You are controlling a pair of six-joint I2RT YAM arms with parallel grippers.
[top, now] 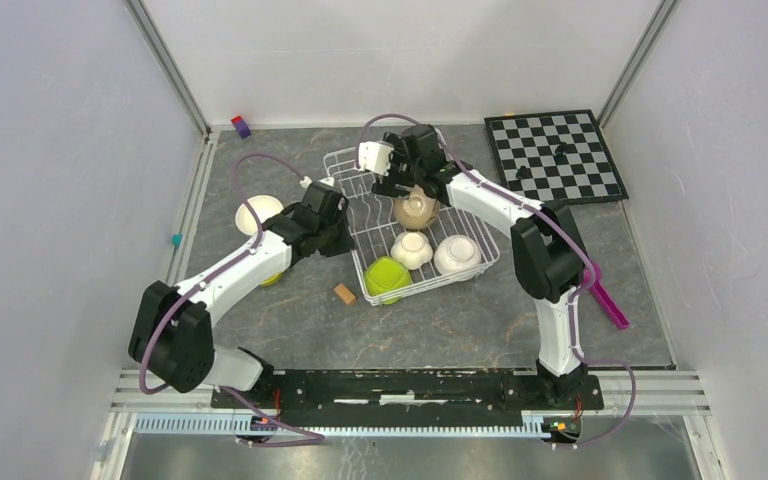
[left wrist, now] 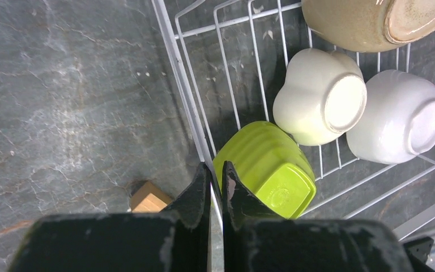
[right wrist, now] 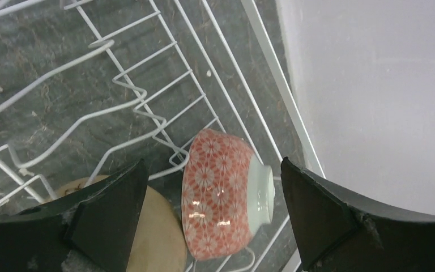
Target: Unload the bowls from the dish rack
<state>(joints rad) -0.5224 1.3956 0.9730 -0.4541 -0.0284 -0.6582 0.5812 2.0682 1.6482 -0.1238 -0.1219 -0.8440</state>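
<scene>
The white wire dish rack sits mid-table. In it lie a tan bowl, a cream squarish bowl, a white bowl and a lime green bowl. My left gripper is shut on the rack's left rim wire, right beside the lime green bowl. My right gripper is open above the rack's far end, its fingers on either side of a red floral bowl standing on edge, not touching it. Another white bowl and a lime green bowl lie on the table to the left.
A wooden block lies just left of the rack's near corner. A chessboard with pieces is at the back right. A magenta stick lies at the right and small coloured blocks at the back left. Walls enclose the table.
</scene>
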